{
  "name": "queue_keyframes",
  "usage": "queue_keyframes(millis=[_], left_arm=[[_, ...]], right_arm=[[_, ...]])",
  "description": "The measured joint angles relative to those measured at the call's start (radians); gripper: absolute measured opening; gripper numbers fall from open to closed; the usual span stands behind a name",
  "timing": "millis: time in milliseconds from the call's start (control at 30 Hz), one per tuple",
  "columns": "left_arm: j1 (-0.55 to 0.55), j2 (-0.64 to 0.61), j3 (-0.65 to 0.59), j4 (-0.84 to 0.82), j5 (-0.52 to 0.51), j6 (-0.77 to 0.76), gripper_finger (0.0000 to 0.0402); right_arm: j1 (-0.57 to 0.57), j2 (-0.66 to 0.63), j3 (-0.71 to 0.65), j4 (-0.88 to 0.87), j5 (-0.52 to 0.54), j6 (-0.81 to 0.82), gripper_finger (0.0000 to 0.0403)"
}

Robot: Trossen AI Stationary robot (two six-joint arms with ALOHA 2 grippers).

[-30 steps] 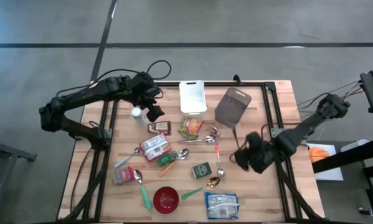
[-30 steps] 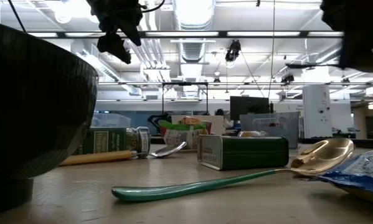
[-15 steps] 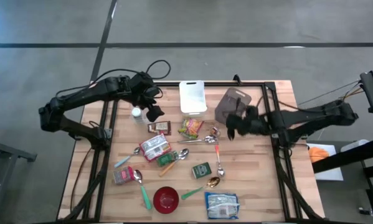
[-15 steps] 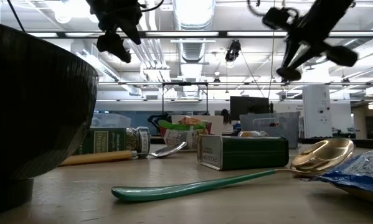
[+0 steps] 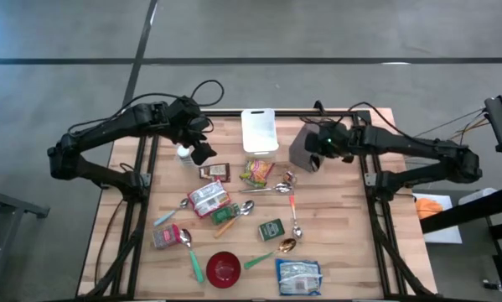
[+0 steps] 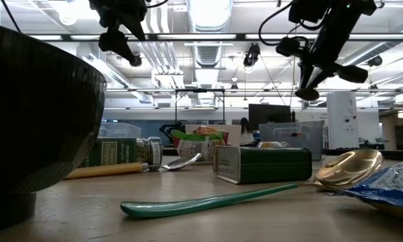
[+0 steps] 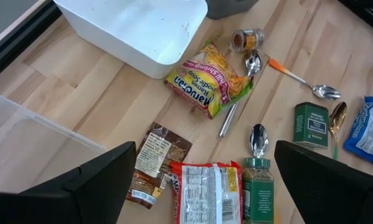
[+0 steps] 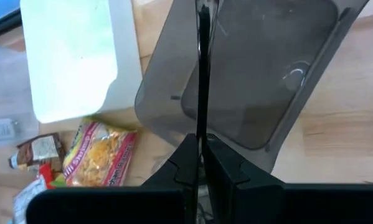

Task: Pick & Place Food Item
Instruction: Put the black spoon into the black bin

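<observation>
The wooden worktop (image 5: 343,218) carries the 2 dark arms and a scatter of food and utensils. The left arm reaches in from the left edge; its tool (image 5: 202,151) hangs over the far left part of the worktop with its 2 fingers (image 7: 105,180) spread wide and nothing between them. The right arm stretches across from the right; its tool (image 5: 315,156) is above the near end of the grey tray (image 5: 316,138), fingers pressed together on a thin dark utensil.

The white container (image 5: 259,131) sits at the far edge, just left of the grey tray. A clear plastic tub (image 7: 30,149) lies under the left tool, near the far left corner.

Just in front of the white container lies the yellow shrimp noodle packet (image 5: 256,172), flat on the wood. To its left is a small brown sachet (image 5: 214,173), and nearer the front a red and white packet (image 5: 208,198) beside a green-labelled spice jar (image 5: 224,214). A blue and white bag (image 5: 298,276) lies at the front edge, right of the red bowl (image 5: 224,268).

A small green tin (image 5: 271,229) sits mid-worktop, with a gold spoon (image 5: 287,245) just in front of it. An orange-handled spoon (image 5: 294,214) lies to the tin's right. A little glass jar with brown contents (image 7: 247,38) rests just beside the noodle packet, touching a metal spoon (image 7: 243,84).
</observation>
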Motion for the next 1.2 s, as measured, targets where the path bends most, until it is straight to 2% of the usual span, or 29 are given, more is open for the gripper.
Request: queue_keyframes(millis=[167,400,567,933,1200], left_arm=[[0.0,-0.002,0.0,0.0,0.0,0.004,0.0387],[0.0,-0.002,0.0,0.001,0.0,0.004,0.0387],[0.0,-0.002,0.0,0.002,0.0,0.004,0.0387],[0.0,-0.002,0.0,0.003,0.0,0.002,0.0387],[0.0,-0.002,0.0,0.0,0.0,0.003,0.0387]], right_arm=[[-0.054,0.0,0.0,-0.003,-0.015,-0.015,0.0011],[-0.211,0.001,0.017,-0.06,-0.133,-0.166,0.0011],[-0.233,0.031,0.054,-0.091,-0.151,-0.204,0.0011],[-0.243,0.28,0.187,-0.101,-0.18,-0.426,0.0011],[-0.242,0.415,0.253,-0.167,-0.186,-0.465,0.0011]])
